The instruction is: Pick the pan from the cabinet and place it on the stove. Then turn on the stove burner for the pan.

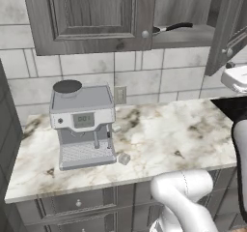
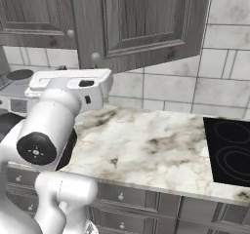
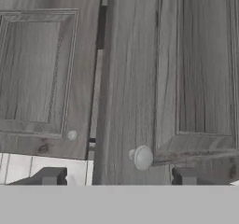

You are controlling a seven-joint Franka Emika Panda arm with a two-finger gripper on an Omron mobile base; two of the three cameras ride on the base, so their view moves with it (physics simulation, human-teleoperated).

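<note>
In the left base view the pan (image 1: 166,29) sits on the open cabinet (image 1: 91,16) shelf, its black handle pointing right; the arm bends up at the right edge. In the right base view the arm reaches toward the swung-out door, with the stove (image 2: 229,150) at right. In the hand view the pincer (image 3: 119,176) stands wide, holding nothing, just below the door's round knob (image 3: 142,157).

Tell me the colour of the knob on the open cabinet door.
White: the small round knob on the grey wood-grain door, clearest in the hand view.
</note>
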